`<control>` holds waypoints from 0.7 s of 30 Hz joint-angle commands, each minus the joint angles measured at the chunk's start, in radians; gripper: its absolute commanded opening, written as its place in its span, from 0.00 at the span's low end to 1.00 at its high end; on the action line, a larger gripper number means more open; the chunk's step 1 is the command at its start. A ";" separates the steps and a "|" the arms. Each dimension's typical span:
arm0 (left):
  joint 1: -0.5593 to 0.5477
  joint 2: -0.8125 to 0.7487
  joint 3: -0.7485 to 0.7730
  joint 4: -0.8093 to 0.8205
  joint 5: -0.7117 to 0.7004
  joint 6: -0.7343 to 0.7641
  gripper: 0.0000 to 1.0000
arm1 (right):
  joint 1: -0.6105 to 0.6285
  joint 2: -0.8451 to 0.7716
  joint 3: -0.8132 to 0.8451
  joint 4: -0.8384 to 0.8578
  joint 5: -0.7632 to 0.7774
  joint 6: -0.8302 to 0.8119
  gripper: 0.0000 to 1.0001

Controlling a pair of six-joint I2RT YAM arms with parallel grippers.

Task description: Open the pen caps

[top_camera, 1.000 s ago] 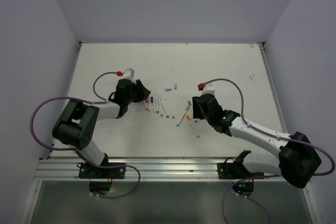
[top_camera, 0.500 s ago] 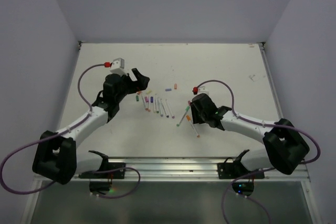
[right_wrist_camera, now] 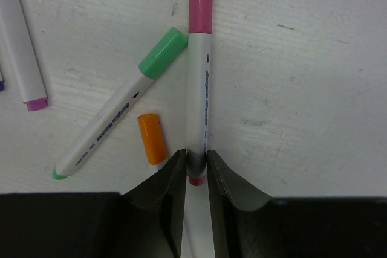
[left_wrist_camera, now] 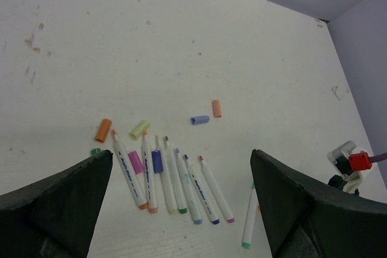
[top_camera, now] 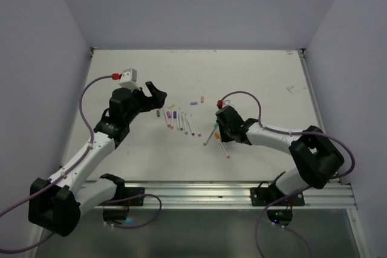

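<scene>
Step in hand: securing the next pen for uncapping.

The table (top_camera: 266,89) carries all the work near its centre. The right gripper (right_wrist_camera: 196,170) is down at the table surface, right of centre. Its jaws are pressed against both sides of the white barrel of the pink-capped pen (right_wrist_camera: 198,101), pinching it near the tail end. The pen lies flat, pointing away from the wrist, with the pink cap (right_wrist_camera: 201,1) on at its far end and clear of the jaws.

The left gripper (top_camera: 155,93) hangs above the table on the left with its jaws spread wide and nothing between them.

Below it, a row of uncapped pens (left_wrist_camera: 175,179) lies side by side. Loose caps (left_wrist_camera: 199,119) lie just beyond the row, apart from the barrels.

A green-capped pen (right_wrist_camera: 115,125) and an orange-capped pen (right_wrist_camera: 151,140) lie just left of the gripped pen, caps on.

Next move, as judged: the left arm must cross to the right, line its open jaws over the pink cap alone, and close on it. The two arms must then pull apart along the barrel's axis. The right grip must hold firm, or the barrel will slide.
</scene>
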 commanded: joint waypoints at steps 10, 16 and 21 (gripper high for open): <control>-0.002 0.000 0.045 -0.020 0.155 -0.062 1.00 | -0.020 -0.041 0.009 -0.047 0.079 0.013 0.00; -0.061 0.055 0.077 0.015 0.174 -0.121 1.00 | -0.020 -0.171 0.001 -0.046 0.118 -0.016 0.00; -0.153 0.126 0.136 0.040 0.142 -0.173 1.00 | -0.019 -0.283 -0.030 0.011 0.086 -0.042 0.00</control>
